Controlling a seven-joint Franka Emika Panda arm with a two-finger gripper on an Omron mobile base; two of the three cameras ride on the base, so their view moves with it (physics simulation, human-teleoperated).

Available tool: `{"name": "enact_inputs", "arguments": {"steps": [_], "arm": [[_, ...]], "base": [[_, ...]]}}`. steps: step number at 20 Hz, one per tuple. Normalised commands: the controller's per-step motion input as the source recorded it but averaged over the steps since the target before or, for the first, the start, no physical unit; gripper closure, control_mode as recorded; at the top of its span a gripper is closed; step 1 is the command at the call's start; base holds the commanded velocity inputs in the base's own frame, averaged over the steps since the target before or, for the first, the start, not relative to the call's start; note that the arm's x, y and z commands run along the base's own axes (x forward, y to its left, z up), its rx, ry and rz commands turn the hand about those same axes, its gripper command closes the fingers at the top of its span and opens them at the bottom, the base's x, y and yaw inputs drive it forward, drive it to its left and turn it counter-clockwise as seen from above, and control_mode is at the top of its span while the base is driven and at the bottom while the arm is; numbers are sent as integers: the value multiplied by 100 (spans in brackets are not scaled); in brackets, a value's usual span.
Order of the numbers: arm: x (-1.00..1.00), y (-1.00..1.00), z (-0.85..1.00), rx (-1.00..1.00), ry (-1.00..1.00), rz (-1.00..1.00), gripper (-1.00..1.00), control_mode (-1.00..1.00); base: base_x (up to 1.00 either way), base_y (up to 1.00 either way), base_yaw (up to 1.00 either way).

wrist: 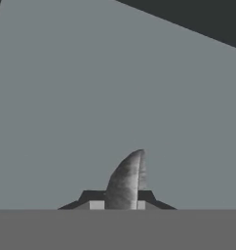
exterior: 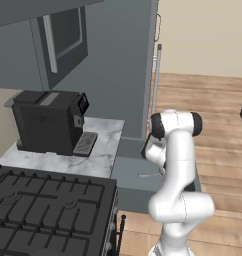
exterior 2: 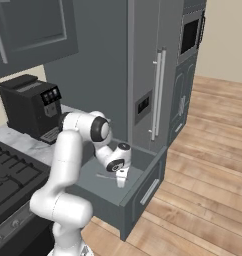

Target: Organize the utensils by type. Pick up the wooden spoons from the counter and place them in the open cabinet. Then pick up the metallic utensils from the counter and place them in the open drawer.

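Gripping metal spoon (wrist: 126, 179), hand (exterior 2: 121, 181) over drawer (exterior 2: 143, 192)

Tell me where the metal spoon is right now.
The metal spoon sits clamped in the end effector, low inside the open drawer beside the tall cabinet.

The white arm folds at the elbow, its wrist bent downward. The gripper (exterior 2: 121, 181) points down, its fingertips (wrist: 96, 205) nearly together, pinching a metal spoon (wrist: 126, 179).

A black coffee machine (exterior: 49, 121) stands well to the left of the hand, a black gas stove (exterior: 48, 210) lies nearer on that same side, and a wooden plank floor (exterior 2: 203, 200) spreads out to its right.
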Motion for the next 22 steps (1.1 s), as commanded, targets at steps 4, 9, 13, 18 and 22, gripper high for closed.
{"name": "enact_inputs", "arguments": {"steps": [4,9,13,18,22], "arm": [[28,0,-22,0,0,0,-100,-100],[9,2,7,0,0,0,-100,-100],[0,0,21,0,0,0,-100,-100],[-12,-1,66,1,-2,6,-100,-100],[-31,0,94,2,-8,16,-100,-100]], "base": [[0,0,0],[0,0,0],[0,0,0],[0,0,0],[0,0,0]]}}
